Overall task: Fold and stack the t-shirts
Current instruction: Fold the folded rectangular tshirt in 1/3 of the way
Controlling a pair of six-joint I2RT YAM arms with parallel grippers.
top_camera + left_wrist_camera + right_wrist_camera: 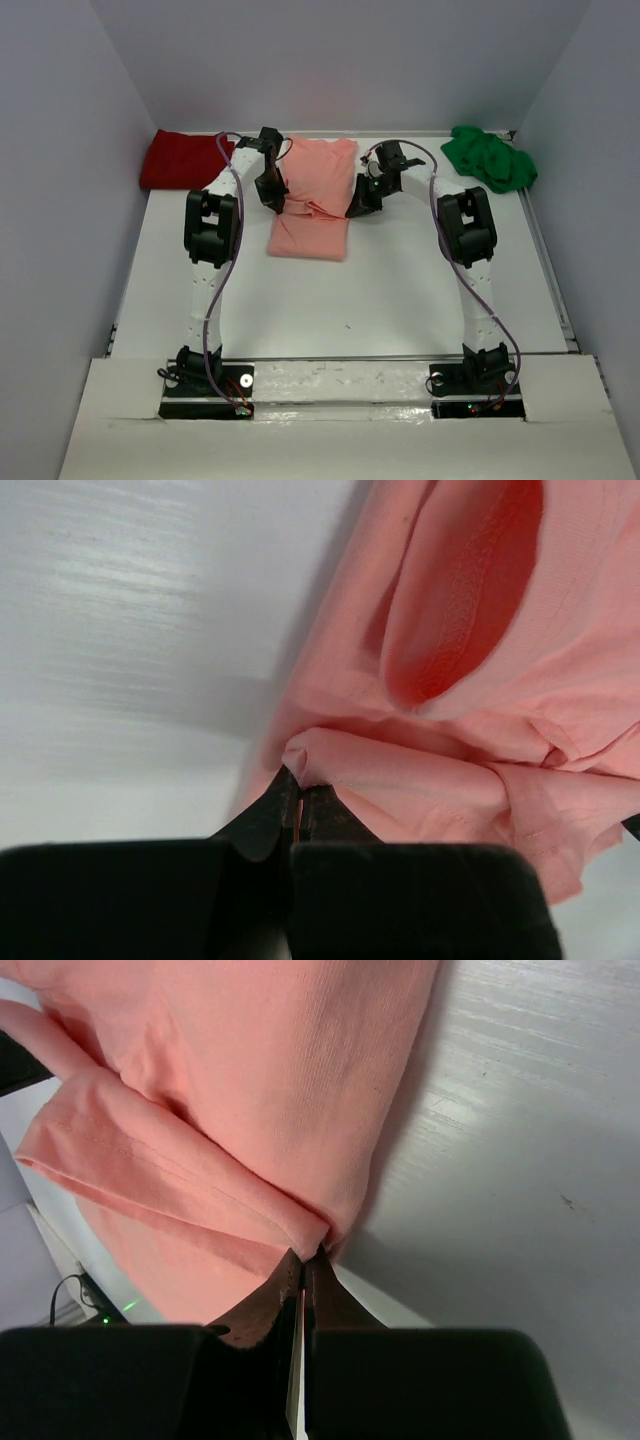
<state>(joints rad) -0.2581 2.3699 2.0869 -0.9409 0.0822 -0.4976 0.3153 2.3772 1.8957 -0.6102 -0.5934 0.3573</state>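
The salmon-pink t-shirt (312, 200) lies partly folded at the back middle of the white table (400, 290). My left gripper (277, 207) is at the shirt's left edge, shut on a fold of the pink cloth (400, 770). In the left wrist view the tips of this gripper (298, 780) pinch the bunched edge. My right gripper (355, 211) is at the shirt's right edge. Its tips (308, 1257) are shut on a folded edge of the pink shirt (250, 1080). A dark red t-shirt (180, 158) lies folded at the back left. A bright green t-shirt (488, 158) lies crumpled at the back right.
Grey walls close in the table on the left, back and right. Both arm bases (340, 385) sit on the near edge, with cables looping along the arms.
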